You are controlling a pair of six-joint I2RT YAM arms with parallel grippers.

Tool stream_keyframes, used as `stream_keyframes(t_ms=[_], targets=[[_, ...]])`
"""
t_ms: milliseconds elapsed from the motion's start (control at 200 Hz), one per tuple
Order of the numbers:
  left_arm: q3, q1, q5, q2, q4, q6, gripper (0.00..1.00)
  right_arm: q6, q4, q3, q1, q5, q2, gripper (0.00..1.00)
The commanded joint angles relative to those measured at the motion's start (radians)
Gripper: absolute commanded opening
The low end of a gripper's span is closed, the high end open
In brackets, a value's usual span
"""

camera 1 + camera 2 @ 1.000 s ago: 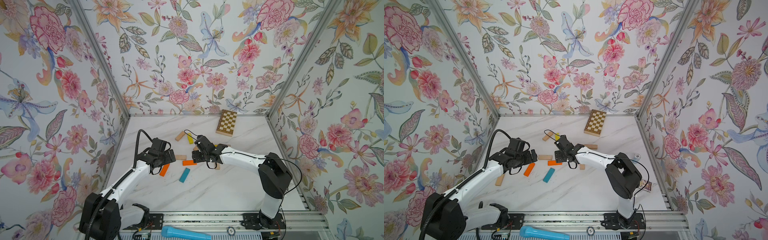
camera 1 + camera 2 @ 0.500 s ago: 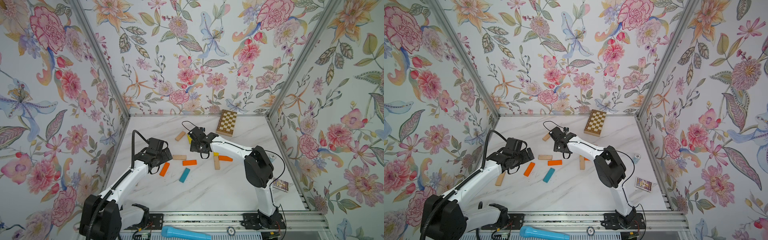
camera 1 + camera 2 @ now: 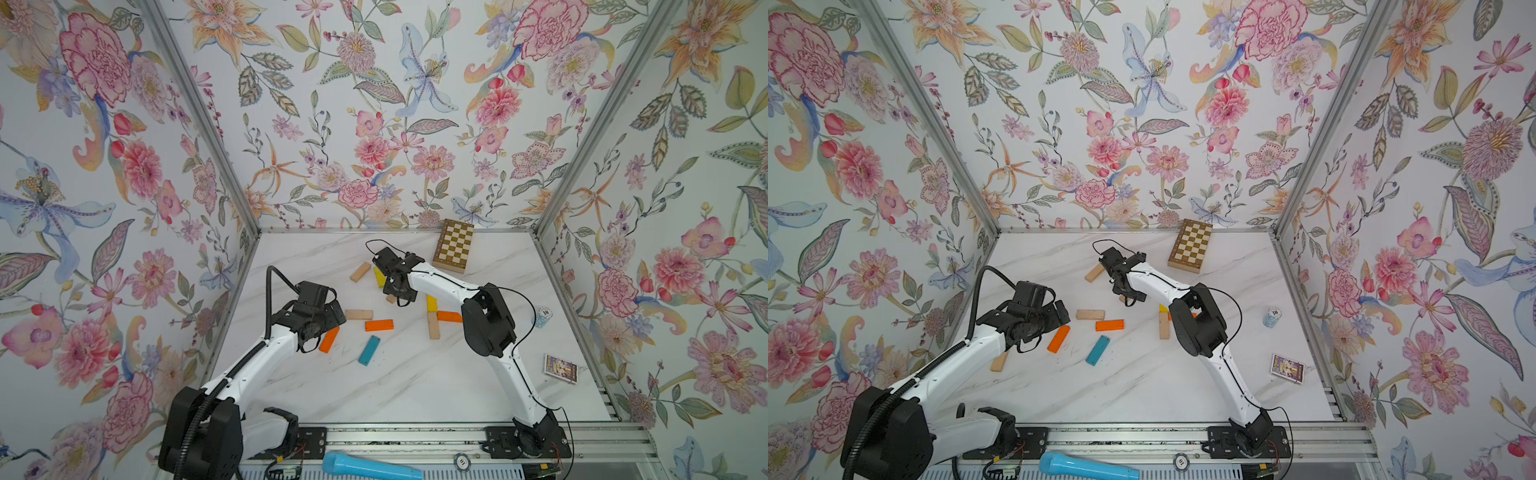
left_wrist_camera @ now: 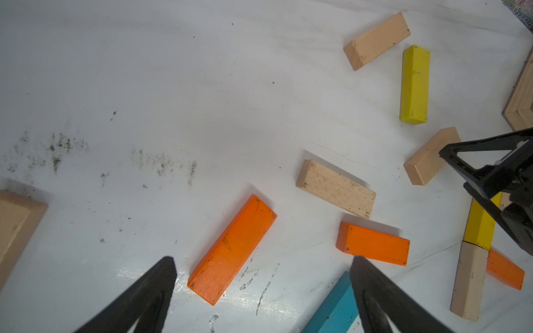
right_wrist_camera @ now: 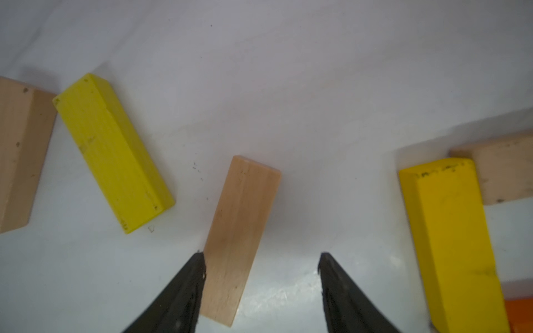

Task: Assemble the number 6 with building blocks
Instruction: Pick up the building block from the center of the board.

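White marbled surface (image 3: pixel 395 386) inside flowered walls, oblong wooden building blocks (image 3: pixel 379 325) scattered mid-field; right tool (image 5: pixel 261 256) spread astride a plain beige wooden bar (image 5: pixel 240 230), one finger (image 5: pixel 196 274) touching its long side, the other apart; better to centre before squeezing, or the bar may twist; top views hide this contact under the wrist; left tool (image 4: pixel 263 258) spread wide, empty, by an orange bar (image 4: pixel 233 248)

Beige, orange, yellow and one teal building blocks (image 3: pixel 379 325) lie mostly scattered; three touch at a corner.
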Motion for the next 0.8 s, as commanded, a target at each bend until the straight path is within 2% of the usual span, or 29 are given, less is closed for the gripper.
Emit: stream_keyframes(t_ms=[0,270,480,675,731,796], targets=[[-0.006,-0.006,0.013,0.01,0.016,-0.001,0.97,0.009,-0.039,0.051,-0.012,-0.002,0.035,0.64],[0.007,-0.006,0.014,0.028,0.022,0.005,0.97,-0.008,-0.057,0.164,-0.021,-0.026,0.112,0.64],[0.003,-0.006,0.016,0.049,0.028,0.0,0.97,0.003,-0.079,0.187,-0.024,-0.046,0.146,0.61],[0.009,-0.007,0.007,0.057,0.027,-0.008,0.97,0.024,-0.128,0.186,-0.023,-0.059,0.165,0.55],[0.012,-0.008,0.005,0.058,0.026,-0.012,0.98,0.03,-0.136,0.186,-0.023,-0.071,0.168,0.47],[0.015,-0.008,0.005,0.062,0.024,-0.012,0.97,0.033,-0.148,0.189,-0.021,-0.084,0.173,0.44]])
